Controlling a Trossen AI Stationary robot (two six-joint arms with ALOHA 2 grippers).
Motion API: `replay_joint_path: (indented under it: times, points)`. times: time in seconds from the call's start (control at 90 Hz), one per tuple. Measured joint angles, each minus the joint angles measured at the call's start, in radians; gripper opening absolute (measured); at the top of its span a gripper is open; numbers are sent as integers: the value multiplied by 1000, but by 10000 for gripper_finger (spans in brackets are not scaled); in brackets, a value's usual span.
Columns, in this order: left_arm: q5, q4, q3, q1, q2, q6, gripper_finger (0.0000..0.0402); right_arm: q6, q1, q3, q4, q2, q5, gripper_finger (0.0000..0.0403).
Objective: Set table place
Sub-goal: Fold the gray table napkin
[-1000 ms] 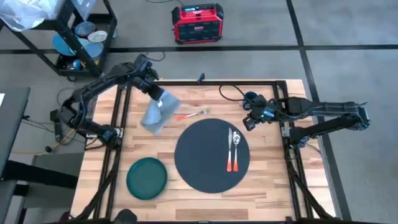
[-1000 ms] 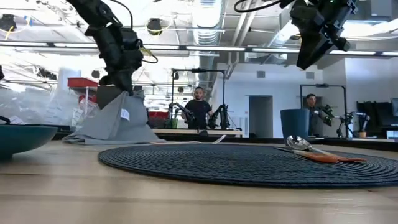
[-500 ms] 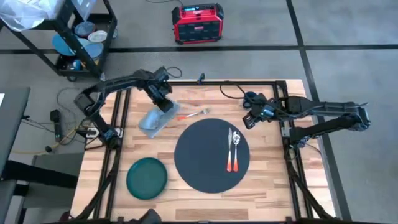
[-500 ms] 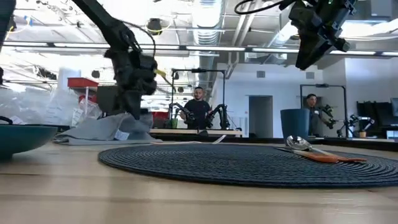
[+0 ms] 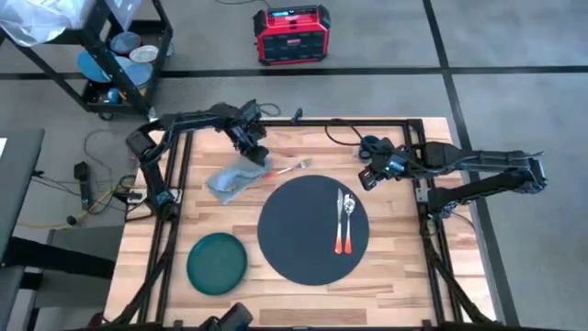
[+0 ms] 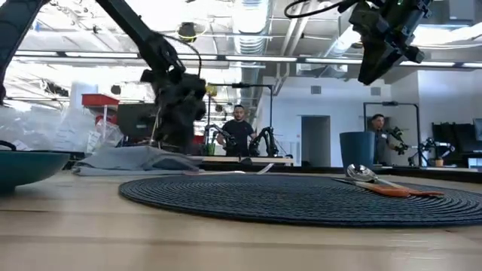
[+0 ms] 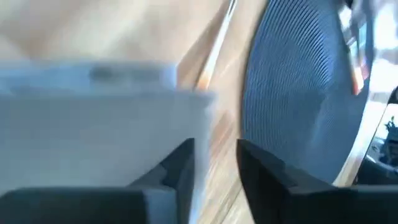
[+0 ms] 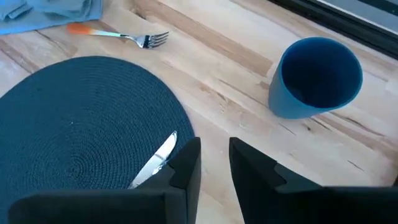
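Note:
The place, a round dark grey mat, lies in the middle of the table with a spoon and a knife on its right part. A grey-blue napkin lies flat on the wood to the mat's far left. Beside it lies a fork. My left gripper hangs low over the napkin's far right end, open, with bare wood in the gap. My right gripper hovers high at the mat's far right, its fingers a little apart and nothing between them. My left gripper points down at the napkin's far right end, and the cloth lies beside one finger. Whether that finger touches the cloth I cannot tell. The napkin rests flat on the table.
A dark green plate sits near the table's front left. A blue cup stands upright at the far right, just beyond my right gripper. Cables lie along the far rail. Bare wood shows right of the mat.
My left gripper has gone toward the table's right edge and down. The napkin, which hung from it in a tent with its lower edge on the wood, now lies flat and no longer hangs from the fingers.

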Motion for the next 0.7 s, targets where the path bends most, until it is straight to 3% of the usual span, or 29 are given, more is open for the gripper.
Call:
replay_joint_path:
  times: [0.156, 0.367, 0.544, 0.7]
  points:
    - [-97, -14, 46, 25, -20, 17, 168, 2, 0, 0, 0, 0, 0, 72]
    - [-171, -72, 80, 113, -28, 175, 173, 9, 1, 0, -1, 0, -3, 72]
    - [-127, -85, 80, 193, -28, 326, 173, 11, 1, 0, 0, 0, -4, 72]
    - [-7, -86, 79, 237, -23, 424, 173, 11, 0, 0, 0, 0, -6, 72]
